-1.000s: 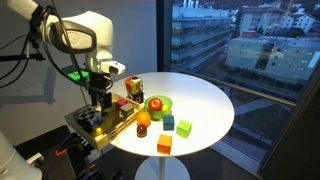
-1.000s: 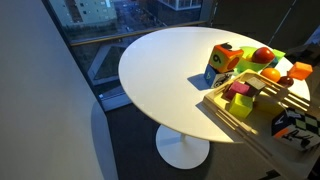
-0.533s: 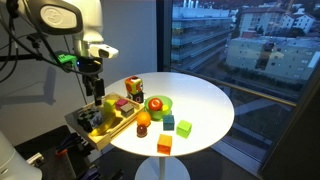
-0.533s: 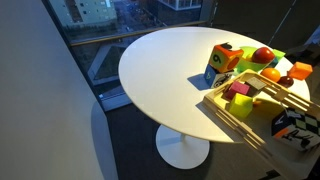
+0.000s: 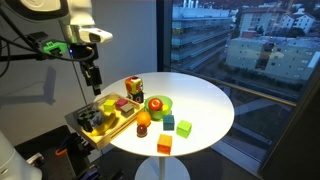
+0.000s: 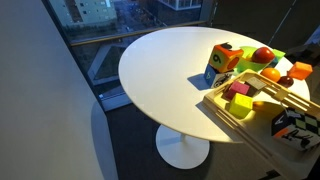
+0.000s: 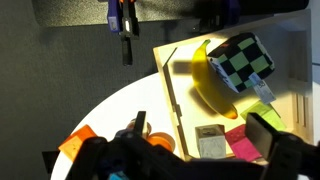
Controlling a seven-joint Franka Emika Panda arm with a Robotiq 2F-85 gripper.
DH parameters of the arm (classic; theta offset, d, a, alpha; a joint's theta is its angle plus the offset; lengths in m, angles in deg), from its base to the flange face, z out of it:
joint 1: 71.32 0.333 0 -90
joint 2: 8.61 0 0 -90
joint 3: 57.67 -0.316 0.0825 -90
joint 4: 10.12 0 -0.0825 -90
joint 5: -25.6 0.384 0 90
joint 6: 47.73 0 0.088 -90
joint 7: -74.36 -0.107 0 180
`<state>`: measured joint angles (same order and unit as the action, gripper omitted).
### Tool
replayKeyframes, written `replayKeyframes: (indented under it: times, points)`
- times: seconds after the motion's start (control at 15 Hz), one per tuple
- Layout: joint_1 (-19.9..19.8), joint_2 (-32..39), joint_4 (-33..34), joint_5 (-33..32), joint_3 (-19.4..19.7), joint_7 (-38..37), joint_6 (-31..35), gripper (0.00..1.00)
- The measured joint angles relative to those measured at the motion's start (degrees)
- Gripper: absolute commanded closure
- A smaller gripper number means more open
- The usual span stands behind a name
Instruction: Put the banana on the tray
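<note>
The yellow banana (image 7: 205,88) lies on the tan wooden tray (image 7: 170,95), its far end beside or under a black-and-white checkered cube (image 7: 240,60). In an exterior view the banana (image 5: 109,120) shows on the tray (image 5: 122,124) at the table's edge. My gripper (image 5: 93,80) hangs well above the tray, apart from everything. In the wrist view its fingers (image 7: 203,128) are spread wide with nothing between them. In an exterior view the tray (image 6: 226,108) sits at the right; the banana is hard to make out there.
On the tray lie a grey block (image 7: 210,142) and a magenta block (image 7: 247,150). On the round white table (image 5: 200,100) stand a multicoloured cube (image 5: 133,87), a green dish with a red apple (image 5: 157,103), an orange fruit (image 5: 143,119), and green (image 5: 184,127) and orange (image 5: 164,145) cubes.
My gripper has risen from just over the tray to well above it. The banana and blocks stay on the tray.
</note>
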<state>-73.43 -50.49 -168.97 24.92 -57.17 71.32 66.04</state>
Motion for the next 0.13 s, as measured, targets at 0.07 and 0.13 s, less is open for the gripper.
replayKeyframes:
  times: [0.07, 0.13]
  points:
    - [0.0, 0.1, -0.1, 0.0, 0.0, 0.0, 0.0, 0.00]
    - [0.0, 0.1, -0.1, 0.0, 0.0, 0.0, 0.0, 0.00]
